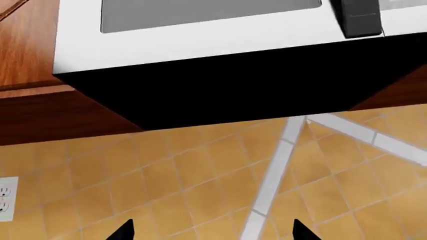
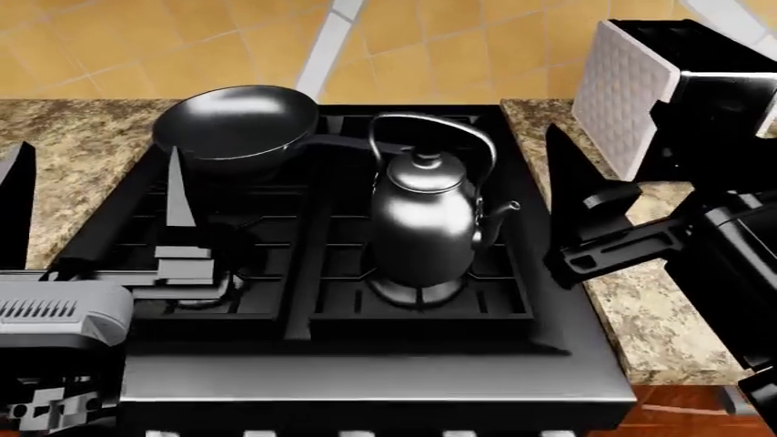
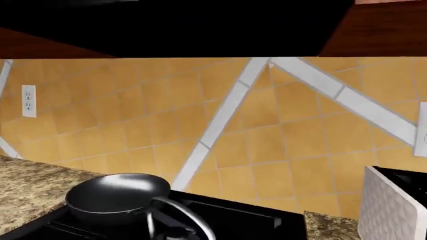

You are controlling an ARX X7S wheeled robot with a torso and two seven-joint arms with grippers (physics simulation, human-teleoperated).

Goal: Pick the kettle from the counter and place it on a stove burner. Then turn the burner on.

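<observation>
In the head view we see the shiny dark steel pot-bellied kettle [image 2: 425,228] standing upright on the front right stove burner [image 2: 419,293] of the black range, its base covering most of the burner ring. A round black frying pan [image 2: 237,123] sits on the rear left grate, its handle reaching toward the kettle. The speckled beige-and-brown granite counter [image 2: 650,314] flanks the range on both sides. The right gripper [image 2: 570,205] hangs just beside the kettle, apart from it; only one dark finger is clear, so we cannot tell its spread. The left gripper [image 2: 97,196] hovers over the left side of the range, its fingers spread wide and holding nothing. A white quilted appliance [image 2: 625,96] stands on the counter at the right, cut off by the frame edge.

The left wrist view shows only two finger tips [image 1: 123,231], far apart, against orange tiled wall [image 1: 200,175].

In the right wrist view, the pan [image 3: 120,195] is visible and just the kettle's arched handle [image 3: 190,215]; its body is cut off.
</observation>
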